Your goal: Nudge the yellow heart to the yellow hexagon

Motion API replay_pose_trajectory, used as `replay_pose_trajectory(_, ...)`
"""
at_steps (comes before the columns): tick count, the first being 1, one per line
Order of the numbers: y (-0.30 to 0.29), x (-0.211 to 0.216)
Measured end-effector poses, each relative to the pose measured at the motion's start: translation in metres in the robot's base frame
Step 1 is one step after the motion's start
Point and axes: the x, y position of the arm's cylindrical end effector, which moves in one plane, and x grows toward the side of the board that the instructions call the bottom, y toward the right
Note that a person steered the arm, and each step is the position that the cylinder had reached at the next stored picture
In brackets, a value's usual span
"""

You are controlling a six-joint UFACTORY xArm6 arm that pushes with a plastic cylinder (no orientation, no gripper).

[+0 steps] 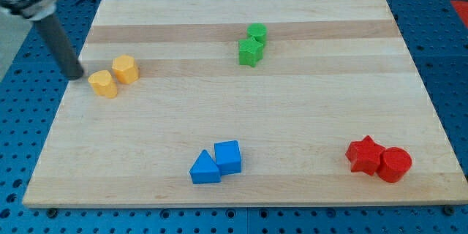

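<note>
The yellow heart (103, 83) lies flat near the board's left edge, with the yellow hexagon (126, 69) just beside it, up and to the view's right, barely apart.

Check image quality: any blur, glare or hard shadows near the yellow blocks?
Camera view: lighting is even and soft, with no glare on the board. The yellow heart and yellow hexagon look sharp, with faint shadows. My tip sits just to the view's left of the heart; the rod's upper end blurs at the top-left corner.

bright even light | soft short shadows | upper-left corner blurred
</note>
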Motion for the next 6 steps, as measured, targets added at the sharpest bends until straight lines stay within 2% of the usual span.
replay_pose_trajectory(1,0.000,0.006)
replay_pose_trajectory(2,0.021,0.033)
replay_pose_trajectory(3,0.059,0.034)
replay_pose_trajectory(5,0.115,-0.028)
replay_pose_trajectory(6,0.117,-0.010)
